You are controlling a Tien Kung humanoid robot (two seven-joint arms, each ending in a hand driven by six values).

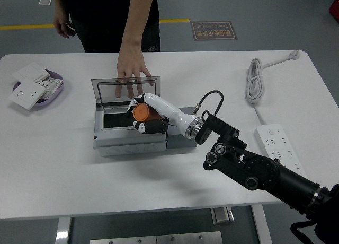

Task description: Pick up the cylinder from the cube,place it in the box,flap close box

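Note:
My right hand (142,115) is shut on the orange cylinder (141,113) and holds it over the open top of the grey box (127,143). The box's clear lid (108,88) stands raised at the back. A person's hand (131,70) rests on the lid's top edge, fingers behind the clear panel. The dark cube (180,139) sits against the box's right side, mostly hidden by my forearm, with nothing seen on top. The left arm does not show.
A purple dish (53,84) with white socket plates (25,93) sits at the far left. A coiled white cable (255,79) and a white power strip (283,154) lie on the right. The person stands at the table's far side.

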